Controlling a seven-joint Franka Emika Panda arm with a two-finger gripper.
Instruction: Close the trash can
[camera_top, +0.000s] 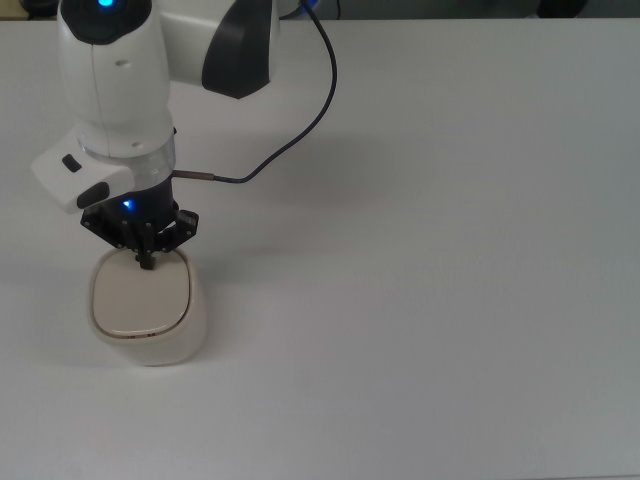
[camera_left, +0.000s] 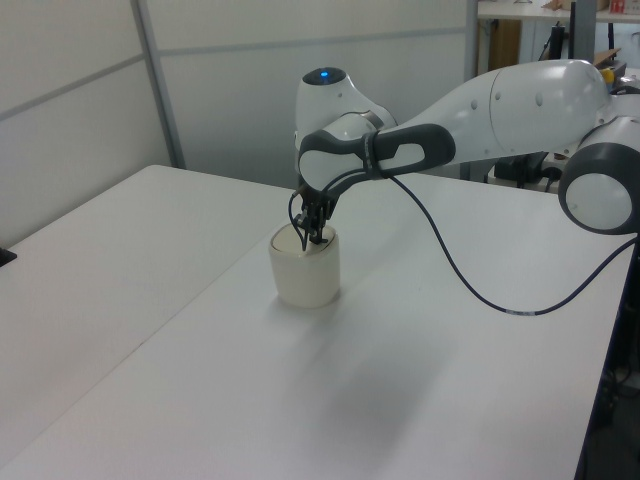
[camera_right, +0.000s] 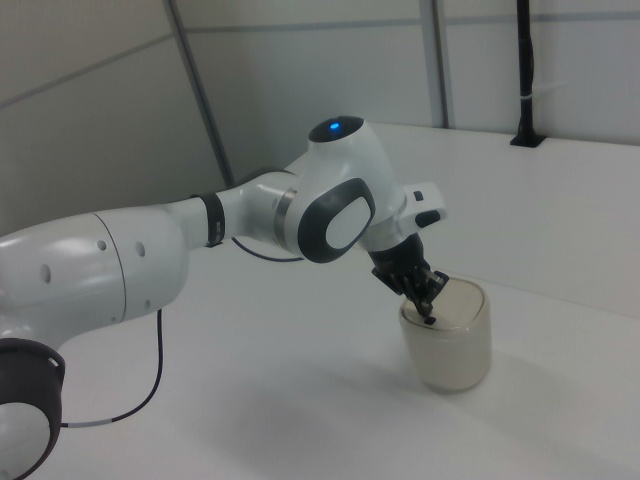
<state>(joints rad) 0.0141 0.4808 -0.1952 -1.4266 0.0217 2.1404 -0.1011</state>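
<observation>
The trash can (camera_top: 148, 305) is cream-white all over. The pincer (camera_top: 146, 262) is black, with a blue light above it. The arm (camera_left: 520, 110) is white with dark grey joints; the surface (camera_top: 450, 300) is plain white.

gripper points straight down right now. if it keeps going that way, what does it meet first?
The trash can: its lid, near the edge closest to the arm. The gripper sits right over it; whether it already touches is unclear.
</observation>
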